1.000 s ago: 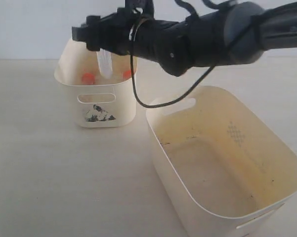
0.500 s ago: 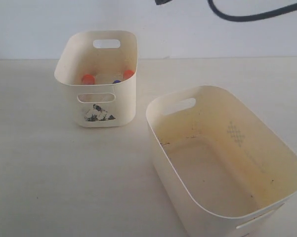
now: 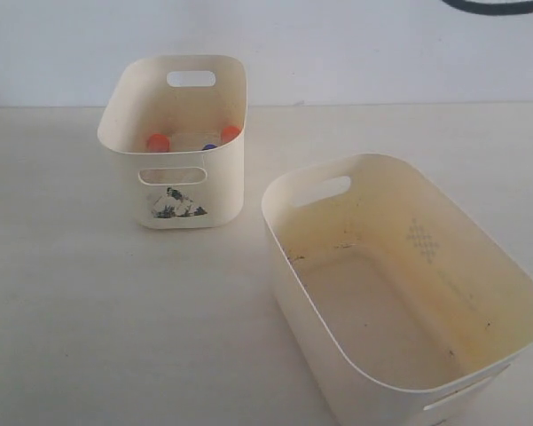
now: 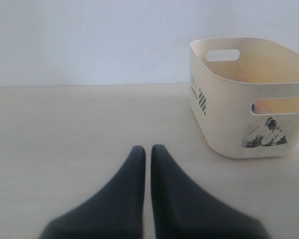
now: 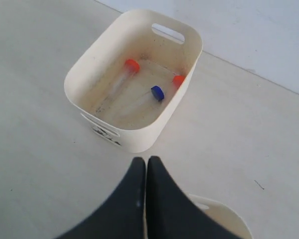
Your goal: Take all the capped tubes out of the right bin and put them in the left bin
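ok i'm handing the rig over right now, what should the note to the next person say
left gripper: shut, empty, facing the small bin from the side.
right gripper: shut, empty, raised away from the small bin.
tubes: three show inside the small bin, by an orange cap, a blue cap and a second orange cap.
large bin: no tube visible in it.
done: the move looks finished.
left: check the tube count, since only three caps show.
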You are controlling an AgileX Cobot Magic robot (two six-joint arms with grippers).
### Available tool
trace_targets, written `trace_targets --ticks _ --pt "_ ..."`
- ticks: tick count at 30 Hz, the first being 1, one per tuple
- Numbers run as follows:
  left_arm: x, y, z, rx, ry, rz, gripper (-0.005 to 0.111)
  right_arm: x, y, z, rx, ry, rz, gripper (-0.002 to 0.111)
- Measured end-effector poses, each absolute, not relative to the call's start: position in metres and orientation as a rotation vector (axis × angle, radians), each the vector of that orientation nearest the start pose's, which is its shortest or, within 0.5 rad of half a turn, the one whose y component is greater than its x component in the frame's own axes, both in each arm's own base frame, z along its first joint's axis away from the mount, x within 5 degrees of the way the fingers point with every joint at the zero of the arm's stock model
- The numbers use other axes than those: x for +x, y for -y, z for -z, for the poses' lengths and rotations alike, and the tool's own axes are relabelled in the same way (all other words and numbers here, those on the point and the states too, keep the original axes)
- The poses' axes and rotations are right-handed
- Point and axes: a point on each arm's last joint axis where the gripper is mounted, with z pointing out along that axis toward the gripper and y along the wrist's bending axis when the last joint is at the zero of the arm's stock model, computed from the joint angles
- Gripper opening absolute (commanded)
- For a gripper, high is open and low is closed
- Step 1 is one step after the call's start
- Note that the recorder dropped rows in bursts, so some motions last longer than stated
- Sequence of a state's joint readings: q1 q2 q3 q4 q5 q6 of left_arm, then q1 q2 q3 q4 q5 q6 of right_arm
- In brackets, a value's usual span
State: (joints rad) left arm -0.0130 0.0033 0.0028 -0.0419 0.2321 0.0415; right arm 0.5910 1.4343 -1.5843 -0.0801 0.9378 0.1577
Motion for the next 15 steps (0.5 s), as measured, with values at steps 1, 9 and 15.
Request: trace_targets --ticks 1,9,15 --pt "0.056 0.002 -0.191 0.019 -1.721 0.017 0.004 0.259 -0.166 -0.431 -0.514 -2.218 -0.286 0.0" --pt "0.056 0.002 -0.191 0.019 -1.721 0.017 0.004 0.21 -0.103 -0.45 -0.432 -1.905 -0.172 0.0" --pt "0.056 0.002 -0.191 0.019 -1.721 0.017 0.004 0.154 -0.017 -0.36 0.068 -1.673 -0.223 0.0"
